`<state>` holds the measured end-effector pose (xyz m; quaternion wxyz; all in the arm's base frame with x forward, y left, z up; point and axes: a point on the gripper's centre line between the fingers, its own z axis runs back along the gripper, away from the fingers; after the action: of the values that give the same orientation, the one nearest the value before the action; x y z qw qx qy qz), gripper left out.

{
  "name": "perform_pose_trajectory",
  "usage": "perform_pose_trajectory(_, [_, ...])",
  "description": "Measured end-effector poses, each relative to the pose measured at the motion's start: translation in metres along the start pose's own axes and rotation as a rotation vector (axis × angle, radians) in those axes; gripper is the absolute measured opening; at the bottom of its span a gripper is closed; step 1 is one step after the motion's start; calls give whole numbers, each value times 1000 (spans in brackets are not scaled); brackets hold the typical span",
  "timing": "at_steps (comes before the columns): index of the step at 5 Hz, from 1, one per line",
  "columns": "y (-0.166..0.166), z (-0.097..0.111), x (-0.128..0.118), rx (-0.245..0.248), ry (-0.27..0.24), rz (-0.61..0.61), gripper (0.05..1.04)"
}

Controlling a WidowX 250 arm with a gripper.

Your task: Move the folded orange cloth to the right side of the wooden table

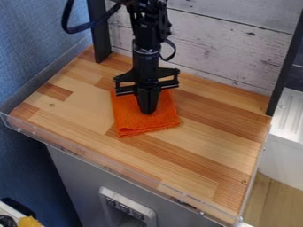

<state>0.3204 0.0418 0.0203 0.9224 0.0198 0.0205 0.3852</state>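
The black gripper hangs straight down over the wooden tabletop, left of its middle and toward the back. Beneath it lies an orange cloth, flat and folded into a rough square, with its near edge showing layers. The gripper's tip is over the cloth's upper middle, at or just above its surface; whether it touches or pinches the fabric I cannot tell. The gripper body hides part of the cloth's back edge.
The wooden tabletop has a clear plastic guard along its front and left edges. Black posts stand at the back left and right before a whitewashed plank wall. A white unit is at the right.
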Motion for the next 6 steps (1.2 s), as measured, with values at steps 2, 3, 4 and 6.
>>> perform_pose_trajectory(2, [-9, -9, 10, -19, 28, -57, 59])
perform_pose_trajectory(3, [-23, -8, 9, -47, 28, -157, 59])
perform_pose_trajectory(4, [-39, -7, 1, -68, 26, -285, 59])
perform_pose_trajectory(6, [-69, -6, -18, -97, -9, -529, 59])
